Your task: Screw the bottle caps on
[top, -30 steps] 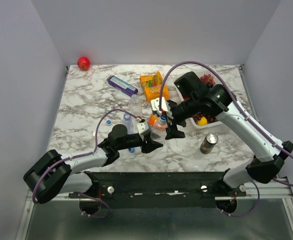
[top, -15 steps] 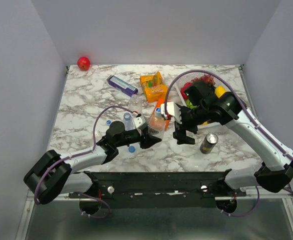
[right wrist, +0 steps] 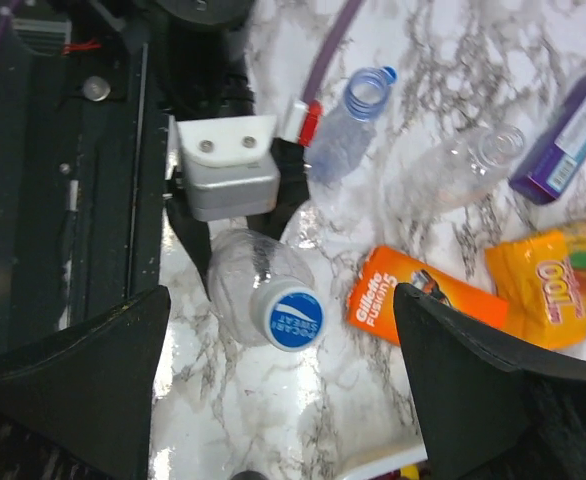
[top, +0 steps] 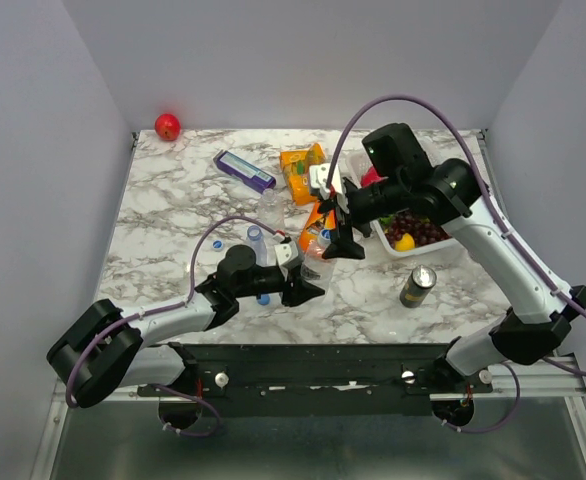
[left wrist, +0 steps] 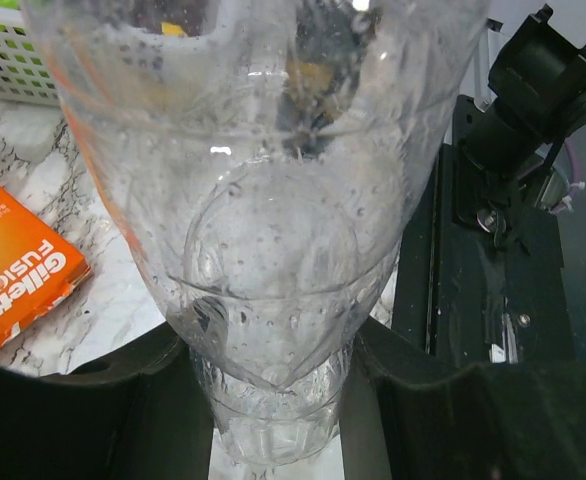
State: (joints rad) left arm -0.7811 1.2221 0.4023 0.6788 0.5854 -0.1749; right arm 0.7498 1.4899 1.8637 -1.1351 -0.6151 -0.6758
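A clear bottle (left wrist: 273, 200) stands on the marble with my left gripper (left wrist: 273, 400) shut on its lower part. It wears a blue and white bottle cap (right wrist: 295, 318). My right gripper (right wrist: 288, 390) hangs open above that cap, fingers wide on either side and touching nothing. In the top view the held bottle (top: 316, 262) sits between the left gripper (top: 308, 283) and the right gripper (top: 341, 240). A second bottle (right wrist: 348, 130) stands uncapped beside the left wrist. A third bottle (right wrist: 458, 172) stands upright. Loose blue caps (top: 218, 243) lie near the left arm.
An orange razor box (right wrist: 413, 295) lies just behind the held bottle. An orange snack bag (top: 308, 172) and a purple box (top: 243, 170) lie farther back. A white basket (top: 393, 250) of fruit and a dark can (top: 418, 285) stand at the right. A red ball (top: 167, 126) rests in the far left corner.
My right gripper swung out to the right, then came back left and farther from the bases, over the capped bottle, open throughout. The left gripper kept its hold on the bottle.
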